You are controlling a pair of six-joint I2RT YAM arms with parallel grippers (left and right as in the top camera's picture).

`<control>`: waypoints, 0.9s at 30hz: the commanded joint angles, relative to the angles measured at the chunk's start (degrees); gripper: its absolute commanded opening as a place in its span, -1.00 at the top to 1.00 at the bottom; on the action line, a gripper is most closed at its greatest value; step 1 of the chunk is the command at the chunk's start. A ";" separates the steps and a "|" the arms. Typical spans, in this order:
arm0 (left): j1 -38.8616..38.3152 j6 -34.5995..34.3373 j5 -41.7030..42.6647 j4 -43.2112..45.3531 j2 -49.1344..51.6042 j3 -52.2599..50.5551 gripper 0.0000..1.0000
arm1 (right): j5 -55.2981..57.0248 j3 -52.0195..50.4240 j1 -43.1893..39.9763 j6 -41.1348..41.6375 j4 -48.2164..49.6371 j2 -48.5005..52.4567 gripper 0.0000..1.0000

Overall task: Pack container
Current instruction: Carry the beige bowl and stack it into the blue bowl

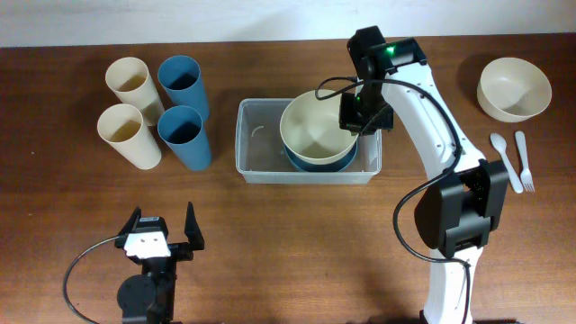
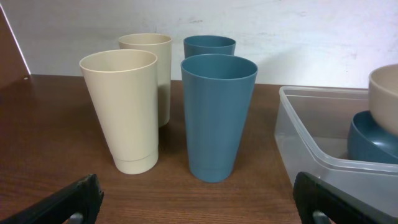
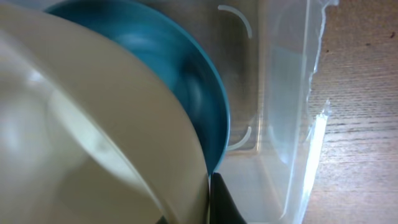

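- cream bowl [image 1: 310,126], is that what the right claw [image 1: 364,117] has?
- yes, pressed together on its rim, at the bowl's right edge. in the wrist view one dark finger [image 3: 221,199] shows just beside the cream wall.
- and under the bowl?
- a blue bowl [image 1: 315,163]. the cream one is in it or just over it, i cannot tell which. both are in the right half of the clear plastic container [image 1: 256,148], mid-table.
- the left claw [image 1: 164,225]?
- spread wide, holding nothing, raised near the front of the wooden table [image 1: 297,243], well apart from the container.
- farther out?
- two cream cups [image 1: 127,133] and two blue cups [image 1: 184,137] stand upright left of the container. a second cream bowl [image 1: 513,87], a white spoon [image 1: 504,157] and a white fork [image 1: 524,162] lie at far right.
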 commanded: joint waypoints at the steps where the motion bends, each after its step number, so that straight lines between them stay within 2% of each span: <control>1: -0.13 0.50 0.83 -0.44 -0.04 -0.07 -1.00 | -1.27 -0.59 -0.17 -0.33 0.81 -1.73 0.86; 4: -0.13 0.50 0.83 -0.44 -0.04 -0.07 -1.00 | -1.27 -0.59 -0.17 -0.33 1.03 -1.38 0.74; 17: -0.13 0.50 0.83 -0.44 -0.04 -0.07 -1.00 | -1.31 -0.42 -0.92 -0.33 1.01 -0.79 0.67; 18: -0.13 0.50 0.83 -0.44 -0.04 -0.07 -1.00 | -1.38 0.33 -1.46 -0.33 0.74 -0.81 0.62; 23: -0.13 0.50 0.83 -0.44 -0.04 -0.07 -1.00 | -2.40 9.66 -6.25 -0.35 -2.75 -1.42 0.18; 25: -0.13 0.50 0.83 -0.44 -0.04 -0.07 -1.00 | -2.36 17.35 -9.75 -0.35 -5.38 -1.51 -0.26; 27: -0.13 0.50 0.83 -0.44 -0.04 -0.07 -1.00 | -2.34 24.20 -13.86 -0.33 -7.30 -1.51 -0.89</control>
